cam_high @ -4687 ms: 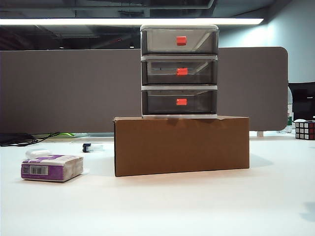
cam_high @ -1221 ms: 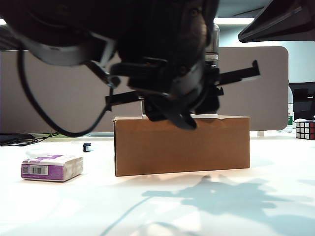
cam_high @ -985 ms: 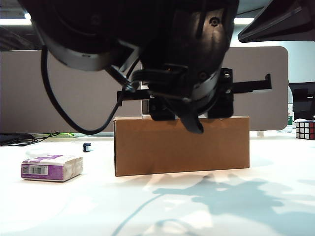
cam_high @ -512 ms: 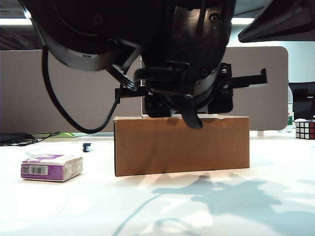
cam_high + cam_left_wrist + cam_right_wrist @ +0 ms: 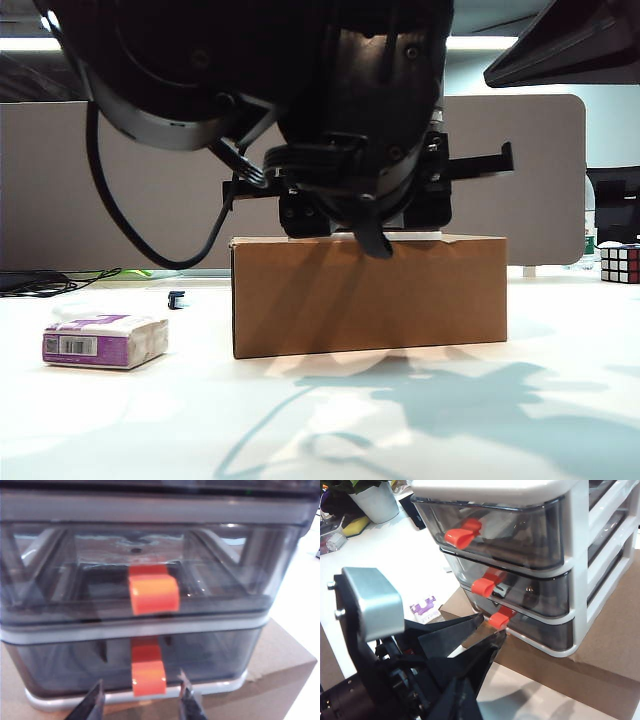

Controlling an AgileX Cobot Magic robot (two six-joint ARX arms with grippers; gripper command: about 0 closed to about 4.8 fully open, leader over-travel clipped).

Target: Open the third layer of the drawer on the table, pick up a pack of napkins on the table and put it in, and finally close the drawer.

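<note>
Left gripper (image 5: pixel 141 700) is right at the drawer (image 5: pixel 145 595), jaws parted, one finger on either side of the third layer (image 5: pixel 75 665) handle (image 5: pixel 148 677) and not yet pinching it. The unit sits on the cardboard box (image 5: pixel 370 295). Right gripper isn't in any view; can't tell its state. The pack of napkins (image 5: pixel 104 340) lies on the desk (image 5: pixel 500 420), well off from the left gripper.

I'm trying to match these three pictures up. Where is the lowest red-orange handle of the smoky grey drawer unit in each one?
Exterior view: not visible; the black left arm hides it.
Left wrist view: lowest red-orange handle, between the open left gripper fingertips.
Right wrist view: the handle, just beyond the left gripper.
Shared landmark: brown cardboard box under the unit.
</note>
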